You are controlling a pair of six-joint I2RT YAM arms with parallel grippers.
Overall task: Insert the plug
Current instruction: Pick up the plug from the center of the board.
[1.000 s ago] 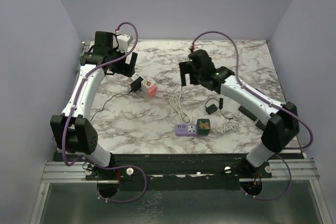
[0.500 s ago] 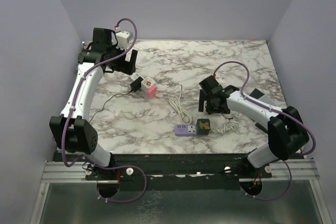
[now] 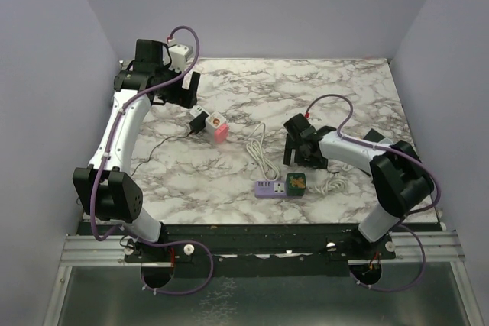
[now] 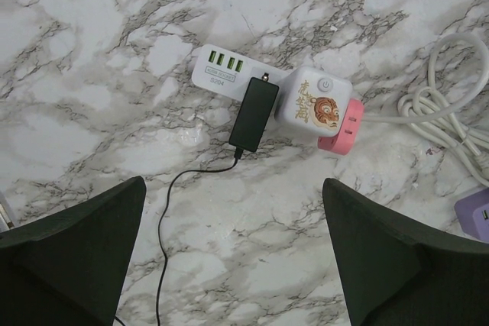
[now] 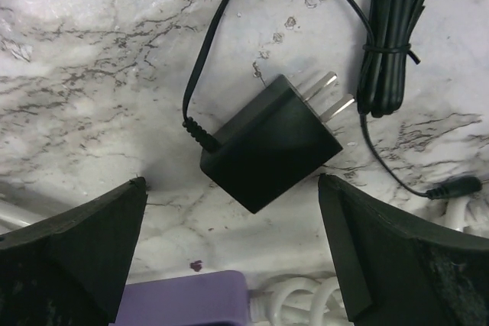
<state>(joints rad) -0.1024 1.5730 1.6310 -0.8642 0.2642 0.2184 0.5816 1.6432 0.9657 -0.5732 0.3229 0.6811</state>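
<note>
Right wrist: plug (image 5: 271,141) lies between spread fingers (image 5: 69,250), touching neither.

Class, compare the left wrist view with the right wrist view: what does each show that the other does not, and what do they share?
Only the left wrist: a white socket cube with a black adapter touching it. Only the right wrist: a loose black plug, prongs bare, beside a bundled black cable. Both: the marble table, a purple power strip at the edge, and that arm's own jaws, open.
</note>
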